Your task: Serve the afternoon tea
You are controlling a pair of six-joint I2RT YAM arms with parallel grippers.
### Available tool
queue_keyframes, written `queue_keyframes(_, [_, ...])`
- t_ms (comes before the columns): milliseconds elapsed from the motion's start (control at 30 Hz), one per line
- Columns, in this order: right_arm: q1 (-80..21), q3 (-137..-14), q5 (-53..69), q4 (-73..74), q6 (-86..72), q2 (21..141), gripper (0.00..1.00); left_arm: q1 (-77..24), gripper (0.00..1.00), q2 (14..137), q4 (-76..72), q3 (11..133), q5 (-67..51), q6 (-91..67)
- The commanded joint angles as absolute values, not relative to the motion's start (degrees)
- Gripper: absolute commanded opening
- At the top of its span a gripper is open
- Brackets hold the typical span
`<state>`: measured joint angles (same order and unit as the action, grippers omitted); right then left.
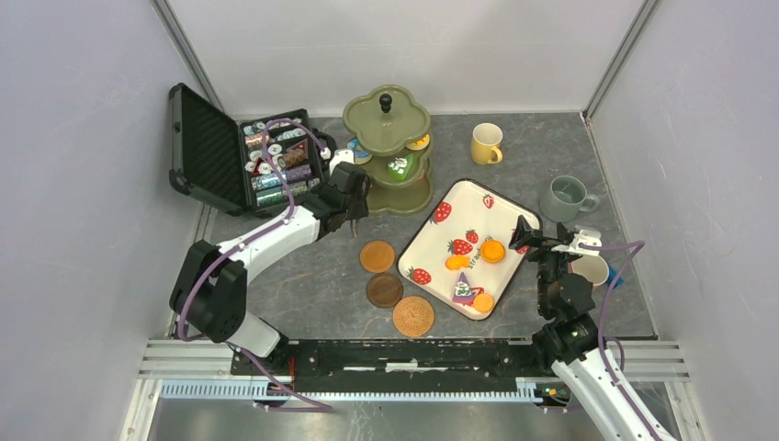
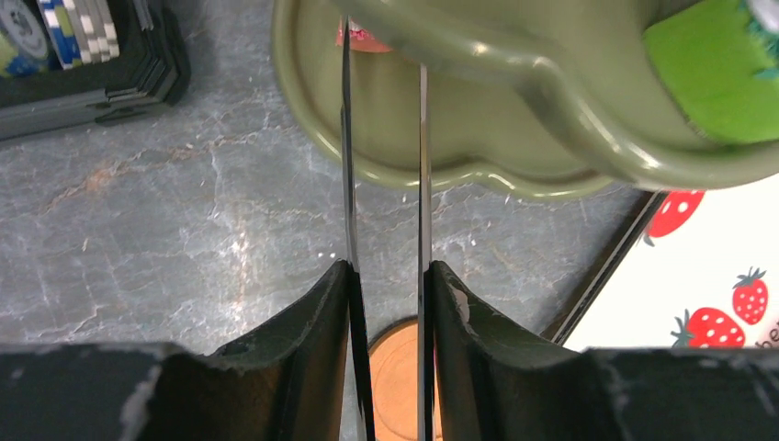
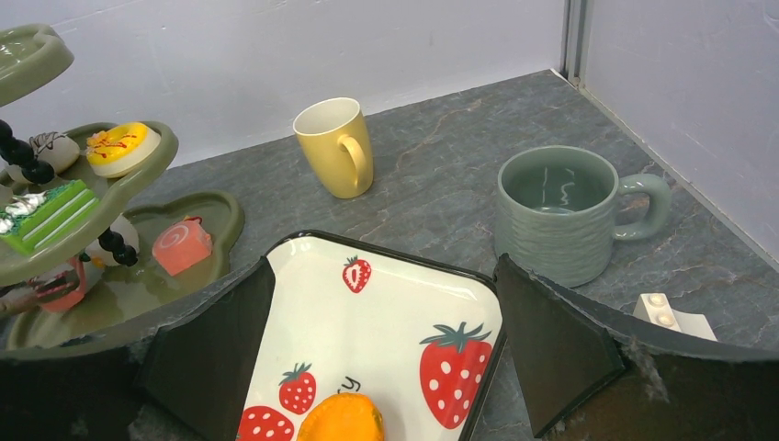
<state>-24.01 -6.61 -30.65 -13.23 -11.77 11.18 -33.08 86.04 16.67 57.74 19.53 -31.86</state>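
Bright, even overhead light, soft shadows. Left wrist view: glare streaked the tabletop (image 2: 230,248), and the close olive-green stand (image 2: 551,83) was blurred.

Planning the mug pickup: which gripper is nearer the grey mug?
Right. The right gripper is at the tray's right edge, just in front of the grey mug. The left gripper is far to its left, by the stand.

Grey table (image 1: 312,271): stand (image 1: 415,197), tray (image 1: 462,217), mugs (image 1: 485,143), coasters (image 1: 378,256)
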Motion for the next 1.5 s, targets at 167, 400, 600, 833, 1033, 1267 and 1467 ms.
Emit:
queue_keyframes(167, [-24.3, -6.5, -30.7, -15.1, -12.2, 11.2, 0.98, -32.9, 0.42, 90.5, 14.4, 64.9, 21.2, -32.7])
queue_keyframes(400, [-24.3, -6.4, -30.4, -15.4, -12.3, 11.5, 0.98, -32.8, 0.43, 92.1, 15.2, 66.2, 22.6, -34.7])
queue_keyframes(600, [-24.3, -6.4, -30.9, -15.2, -12.2, 11.5, 0.98, -32.8, 0.43, 90.3, 13.7, 63.3, 24.9, -37.2])
queue_keyframes(833, [-24.3, -6.5, -30.9, -15.0, -12.2, 11.3, 0.98, -32.7, 0.43, 91.4, 12.9, 63.9, 23.5, -36.4])
queue_keyframes(1033, [-24.3, -6.5, -30.9, -15.0, -12.1, 11.2, 0.98, -32.6, 0.47, 93.7, 12.5, 65.6, 23.3, -36.1])
queue_keyframes(1267, [-24.3, -6.5, -30.8, -15.1, -12.2, 11.3, 0.98, -32.6, 0.52, 94.0, 10.7, 65.5, 22.2, -34.5])
queue_keyframes(1467, [-24.3, -6.4, -30.9, -15.2, -12.2, 11.6, 0.98, -32.6, 0.53, 94.2, 9.8, 65.9, 21.6, -33.4])
